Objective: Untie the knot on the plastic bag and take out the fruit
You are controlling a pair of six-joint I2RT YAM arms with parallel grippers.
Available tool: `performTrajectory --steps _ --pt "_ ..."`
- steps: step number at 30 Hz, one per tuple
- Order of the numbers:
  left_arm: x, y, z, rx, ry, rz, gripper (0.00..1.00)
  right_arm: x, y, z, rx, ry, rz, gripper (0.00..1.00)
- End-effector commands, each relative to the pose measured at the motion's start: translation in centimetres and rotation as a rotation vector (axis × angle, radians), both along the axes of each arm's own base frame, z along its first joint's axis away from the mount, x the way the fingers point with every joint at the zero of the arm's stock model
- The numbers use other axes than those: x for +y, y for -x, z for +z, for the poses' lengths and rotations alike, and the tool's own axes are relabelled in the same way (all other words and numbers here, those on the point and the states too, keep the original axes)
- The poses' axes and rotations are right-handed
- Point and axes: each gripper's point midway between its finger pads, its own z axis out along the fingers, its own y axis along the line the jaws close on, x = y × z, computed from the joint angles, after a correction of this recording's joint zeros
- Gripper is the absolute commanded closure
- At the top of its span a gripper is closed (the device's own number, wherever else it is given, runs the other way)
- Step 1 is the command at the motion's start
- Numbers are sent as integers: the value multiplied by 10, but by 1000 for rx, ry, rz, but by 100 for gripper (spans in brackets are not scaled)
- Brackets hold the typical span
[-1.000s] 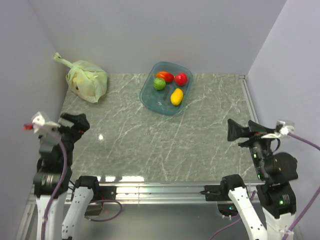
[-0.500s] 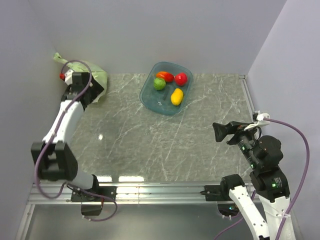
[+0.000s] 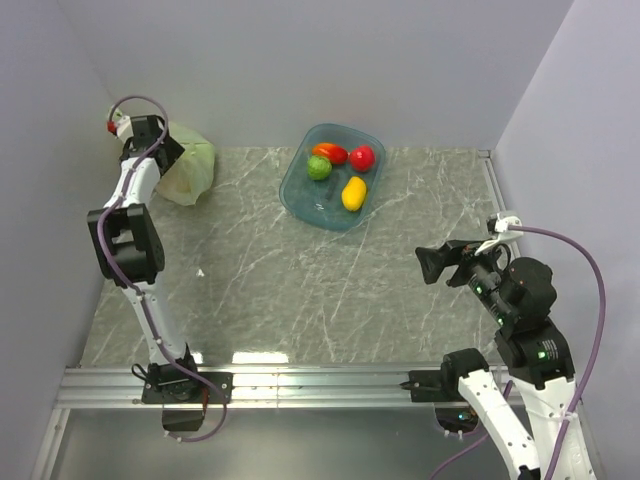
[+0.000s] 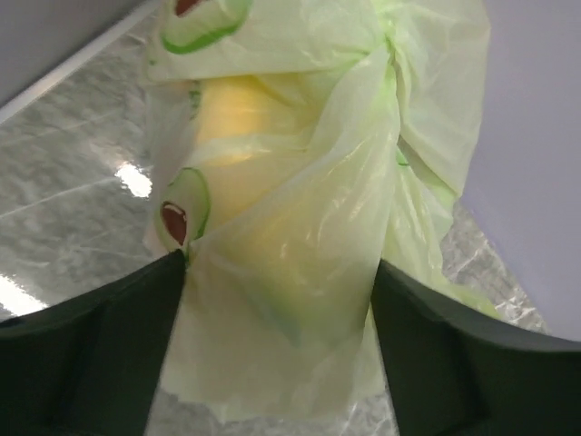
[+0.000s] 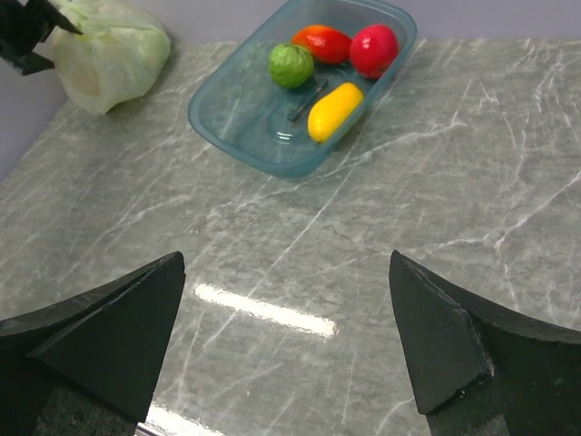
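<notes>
The pale green plastic bag (image 3: 190, 168) lies in the far left corner of the table; it also shows in the right wrist view (image 5: 111, 50). My left gripper (image 3: 163, 158) is open and right at the bag. In the left wrist view the bag (image 4: 300, 227) fills the gap of the left gripper (image 4: 280, 263), and the left finger (image 4: 100, 345) touches its side. A twisted bunch of plastic, the knot (image 4: 390, 64), runs along the bag's top right. Yellow fruit (image 4: 241, 118) shows through the plastic. My right gripper (image 3: 435, 262) (image 5: 286, 259) is open and empty above the table's right side.
A teal bowl (image 3: 300, 190) at the back middle holds a green fruit (image 3: 318, 167), an orange-red one (image 3: 330, 152), a shiny red one (image 3: 362, 157) and a yellow oval (image 3: 353, 192). Walls close the left, back and right sides.
My left arm has swung from the near left out to the far left corner and put its open jaws at the bag. My right gripper has moved a little left and down.
</notes>
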Motion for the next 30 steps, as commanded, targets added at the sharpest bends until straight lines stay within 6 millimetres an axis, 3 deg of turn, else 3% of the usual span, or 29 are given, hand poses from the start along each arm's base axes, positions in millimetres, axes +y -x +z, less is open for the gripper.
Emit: performTrajectory --steps 1,2,4,5,6,7,8,9,10,11,12,13,14,15,16,17,18,19,22,24,25,26,28,30 --pt "-11 -16 11 -29 -11 -79 17 5 -2 13 -36 15 33 0" --pt "-17 -15 5 -21 5 -112 39 6 -1 14 -35 15 39 0" --pt "-24 -13 4 -18 10 -156 72 9 0 13 -26 13 57 0" --pt "-26 -7 -1 1 17 -168 97 9 0 13 -26 12 62 0" --pt "-32 -2 6 -7 23 -197 99 11 0 13 -24 9 69 0" --pt "-35 4 7 0 29 -205 99 11 0 13 -26 7 72 0" --pt "-39 15 -3 31 42 -215 100 12 0 14 -27 5 73 0" --pt "-45 24 14 8 35 -229 100 13 1 15 -31 2 79 0" --pt "-51 33 16 14 32 -246 99 13 1 17 -34 1 82 0" --pt "-57 50 4 60 39 -258 100 13 1 17 -34 1 82 0" --pt "-64 63 24 39 20 -276 100 14 1 18 -35 -3 83 0" --pt "-77 81 11 86 23 -306 99 16 0 17 -29 -7 91 0" --pt "-84 100 27 83 15 -322 99 17 0 18 -32 -9 99 0" --pt "-91 114 27 97 10 -338 99 19 0 18 -30 -11 111 0" --pt "-105 135 11 145 23 -368 99 23 1 18 -23 -17 134 0" --pt "-111 153 29 106 17 -382 100 26 1 19 -21 -23 147 0" --pt "-117 168 28 111 34 -386 99 28 0 19 -14 -31 155 0" --pt "-128 190 11 153 56 -411 99 31 0 17 5 -45 166 0" --pt "-138 241 29 121 56 -440 99 40 -3 17 17 -58 218 0" --pt "-156 263 32 119 70 -502 100 45 -6 17 29 -74 236 0" --pt "-165 278 24 143 87 -534 99 47 -8 16 35 -78 243 0" --pt "-184 292 37 86 136 -616 99 49 -10 19 30 -84 249 0" --pt "-207 312 34 80 194 -704 100 54 -15 16 47 -82 262 0" --pt "-233 333 46 30 257 -824 99 60 -16 16 57 -73 281 0"
